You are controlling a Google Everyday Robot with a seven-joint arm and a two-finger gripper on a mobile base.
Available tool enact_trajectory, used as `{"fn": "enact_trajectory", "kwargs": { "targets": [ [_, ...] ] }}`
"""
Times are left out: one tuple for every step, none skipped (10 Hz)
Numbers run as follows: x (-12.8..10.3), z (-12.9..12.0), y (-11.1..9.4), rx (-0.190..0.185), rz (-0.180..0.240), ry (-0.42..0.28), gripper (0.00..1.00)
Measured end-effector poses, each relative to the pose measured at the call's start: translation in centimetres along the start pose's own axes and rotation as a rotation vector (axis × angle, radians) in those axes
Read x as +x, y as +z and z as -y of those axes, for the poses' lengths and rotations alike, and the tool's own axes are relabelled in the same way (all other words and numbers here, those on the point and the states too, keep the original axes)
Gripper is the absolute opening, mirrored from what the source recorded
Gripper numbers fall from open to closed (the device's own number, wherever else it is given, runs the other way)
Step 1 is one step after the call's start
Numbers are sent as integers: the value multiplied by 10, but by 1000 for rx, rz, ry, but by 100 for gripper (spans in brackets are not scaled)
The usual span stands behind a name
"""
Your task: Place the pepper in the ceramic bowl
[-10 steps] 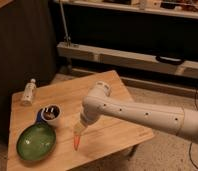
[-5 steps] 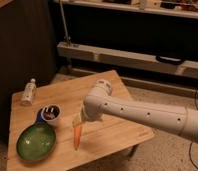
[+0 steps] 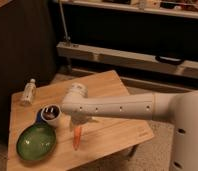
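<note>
End effector [image 3: 78, 122] still directly over pepper [image 3: 77, 139], near ceramic bowl [image 3: 36, 142]

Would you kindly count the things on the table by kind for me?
bowl: 1
cup: 1
bottle: 1
pepper: 1
Total: 4
The gripper is directly over the pepper, to the right of the bowl.
</note>
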Motion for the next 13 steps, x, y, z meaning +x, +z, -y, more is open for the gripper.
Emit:
{"fn": "enact_trajectory", "kwargs": {
  "targets": [
    [0, 1, 4, 17, 11, 13, 80],
    [-2, 1, 7, 90, 23, 38, 80],
    [-2, -1, 5, 140, 27, 57, 80],
    [0, -3, 1, 175, 29, 75, 80],
    [1, -5, -3, 199, 33, 89, 80],
    [2, -3, -5, 208, 38, 92, 80],
    [4, 0, -8, 217, 39, 94, 80],
    [4, 6, -9, 227, 46, 90, 80],
    [4, 9, -9, 237, 49, 88, 80],
    [4, 12, -9, 246, 49, 85, 80],
    [5, 12, -13, 251, 42, 82, 80],
    [9, 9, -19, 254, 30, 79, 80],
    [15, 6, -23, 255, 20, 78, 80]
  ]
}}
